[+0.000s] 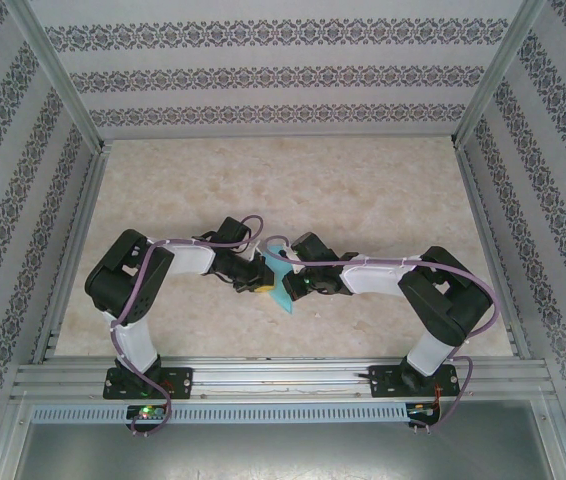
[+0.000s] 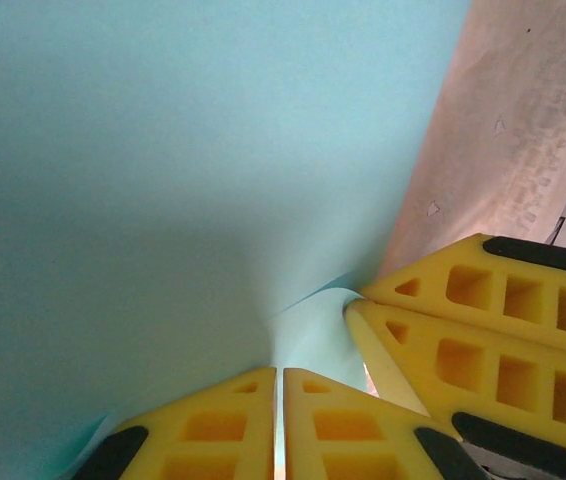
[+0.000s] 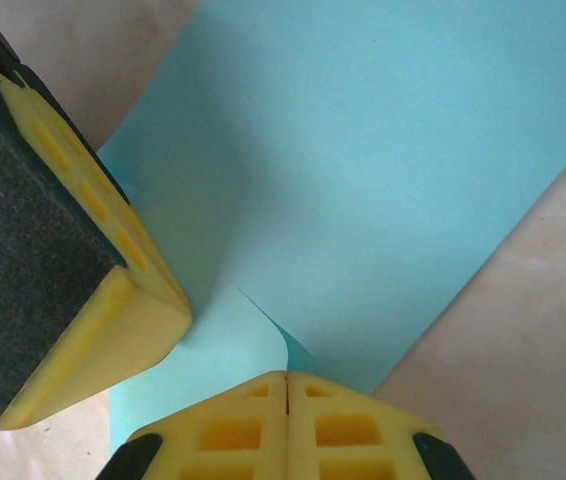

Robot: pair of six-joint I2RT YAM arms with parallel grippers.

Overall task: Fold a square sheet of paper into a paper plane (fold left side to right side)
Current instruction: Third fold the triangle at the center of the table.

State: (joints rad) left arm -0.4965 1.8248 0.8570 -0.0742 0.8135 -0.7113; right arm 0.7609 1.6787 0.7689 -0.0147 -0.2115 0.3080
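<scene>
The square sheet of paper [image 1: 284, 298] is light turquoise and lies at the table's middle between both arms. My left gripper [image 1: 254, 279] is slightly open at it from the left. In the left wrist view the paper [image 2: 163, 180] rises in a curved wall from my left gripper [image 2: 280, 372], with a narrow gap between the yellow fingers. My right gripper [image 1: 290, 287] meets it from the right. In the right wrist view a lifted flap of the paper [image 3: 383, 170] runs into my shut right gripper [image 3: 286, 377]. The left finger [image 3: 63, 270] sits close beside it. The paper plane is out of view.
The beige marbled table [image 1: 363, 190] stretches back behind the grippers. Patterned walls [image 1: 263, 75] and metal frame posts [image 1: 63, 80] enclose it on three sides. A metal rail [image 1: 283, 375] carrying both arm bases runs along the near edge.
</scene>
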